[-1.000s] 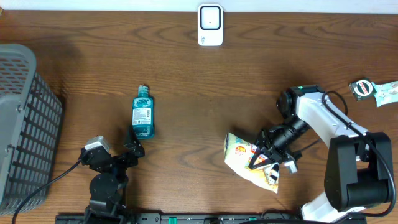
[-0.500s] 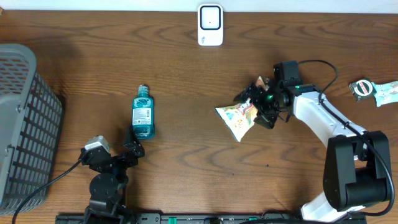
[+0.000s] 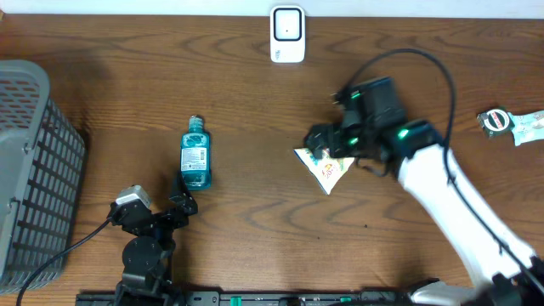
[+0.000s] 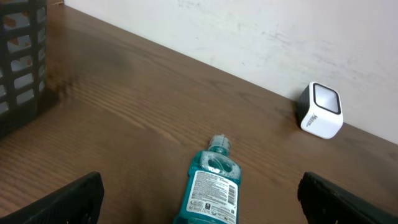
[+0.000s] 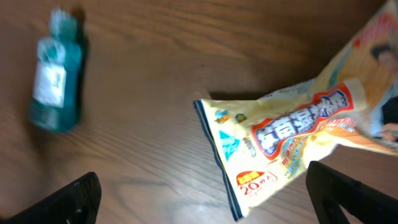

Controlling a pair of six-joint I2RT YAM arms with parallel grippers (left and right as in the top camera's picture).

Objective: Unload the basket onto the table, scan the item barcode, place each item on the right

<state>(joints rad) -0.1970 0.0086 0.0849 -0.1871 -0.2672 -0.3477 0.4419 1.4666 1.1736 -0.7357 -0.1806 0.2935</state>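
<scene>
Between the fingers of the right gripper (image 5: 205,198), which stand wide apart and clamp nothing, the yellow snack bag (image 5: 292,134) shows its printed face over the wooden table (image 5: 155,74), one corner pointing toward the camera and its far end running out of frame; from overhead the bag sits right of the table's middle, well below the white scanner (image 3: 287,34) at the far edge. Low at the near edge, the left gripper (image 4: 200,202) is likewise spread wide and empty; a teal mouthwash bottle (image 3: 195,155) lies just ahead of it, cap pointing away; a grey basket (image 3: 34,170) stands at the far left.
</scene>
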